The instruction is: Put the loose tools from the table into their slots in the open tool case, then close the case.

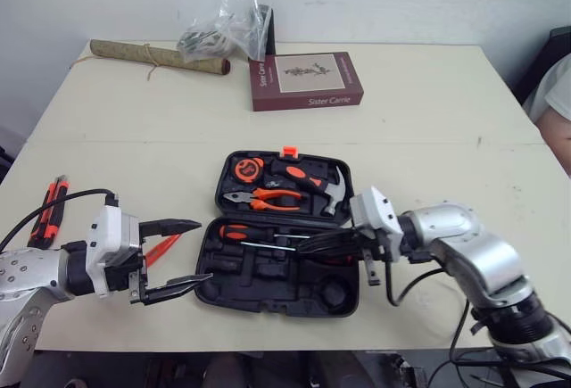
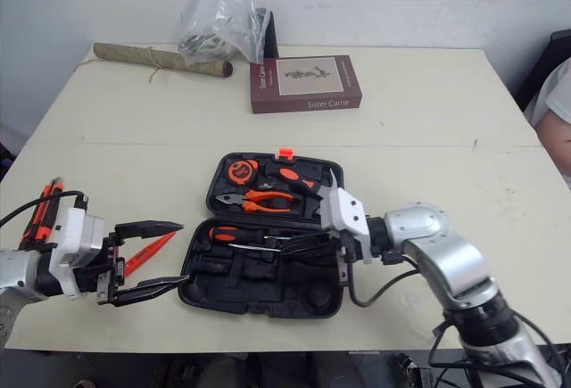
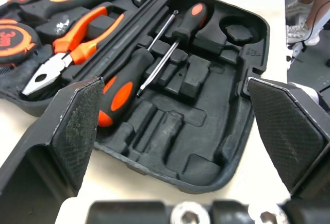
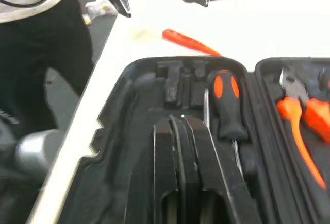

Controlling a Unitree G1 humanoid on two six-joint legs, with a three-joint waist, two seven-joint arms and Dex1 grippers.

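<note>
The black tool case (image 1: 268,288) lies open in the middle of the table. Its far half holds a tape measure (image 1: 245,170), orange pliers (image 1: 268,199) and a hammer (image 1: 314,180). A black-and-orange screwdriver (image 1: 243,231) lies in the near half. My left gripper (image 1: 205,251) is open just left of the case, level with the near half. A slim orange tool (image 1: 161,248) lies on the table behind its fingers. A second orange-and-black tool (image 1: 49,211) lies at the far left. My right gripper (image 1: 310,243) is shut low over the near half, nothing visible between its fingers (image 4: 180,147).
A maroon book (image 1: 308,80), a brown roll (image 1: 156,56) and a clear plastic bag (image 1: 223,31) lie at the back of the table. A person's sleeve (image 1: 558,94) shows at the right edge. The table's front edge runs just below the case.
</note>
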